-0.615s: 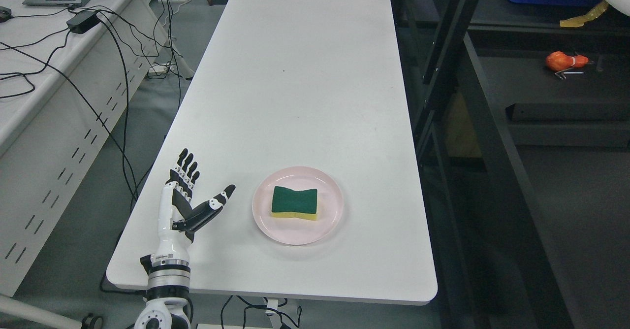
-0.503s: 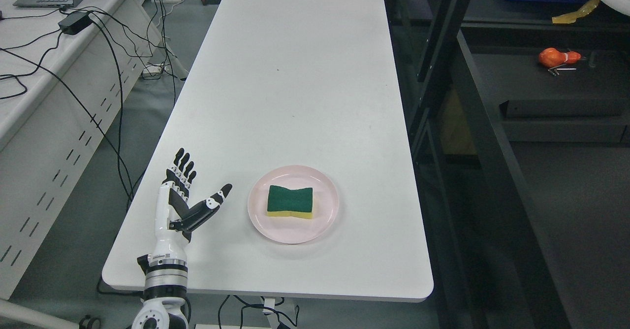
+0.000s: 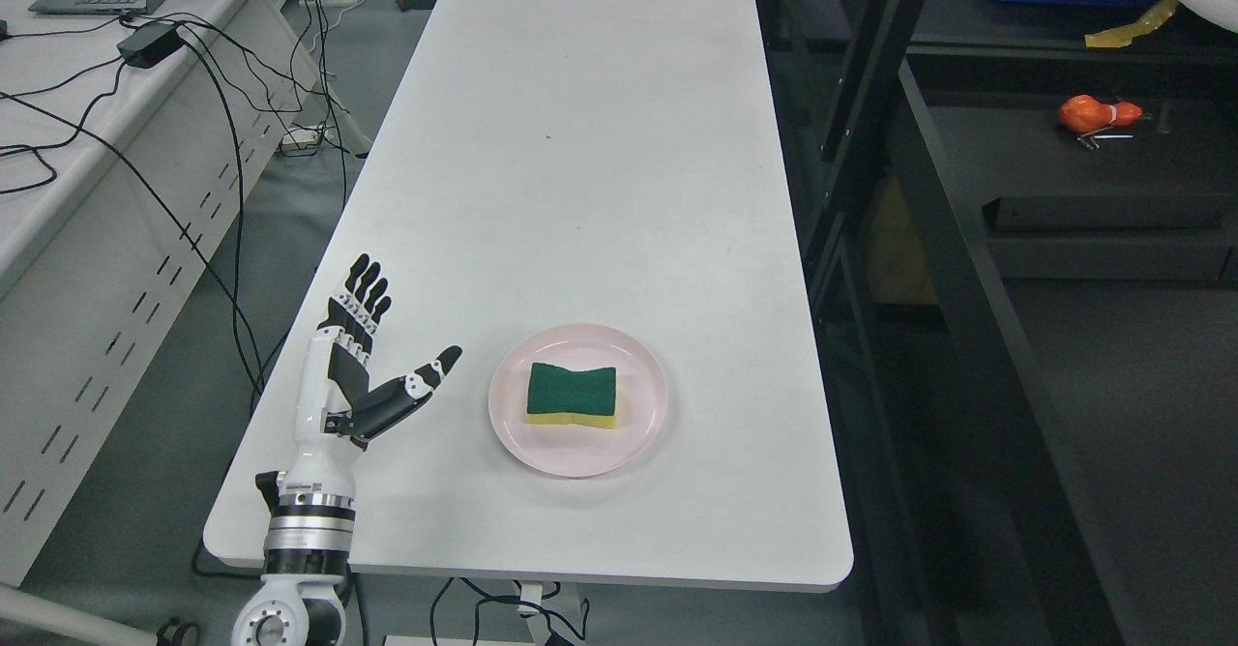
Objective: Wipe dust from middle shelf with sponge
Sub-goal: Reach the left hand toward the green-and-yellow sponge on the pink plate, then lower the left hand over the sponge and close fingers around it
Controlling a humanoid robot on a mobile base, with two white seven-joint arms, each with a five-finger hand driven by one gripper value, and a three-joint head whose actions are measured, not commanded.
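1. Sponge (image 3: 572, 395) sits green side up on plate (image 3: 513, 433), untouched
2. My left hand (image 3: 360, 375) is just left of plate, fingers (image 3: 366, 290) spread, empty
3. Risk: plate may skid on table (image 3: 580, 143) if my grab lands off-centre

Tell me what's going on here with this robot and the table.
Nothing is being handled yet. The left robot hand hovers open over the white table's near left corner, fingers spread. To its right, apart from it, a green and yellow sponge lies on a pink plate. The dark shelf to be wiped stands off to the right.
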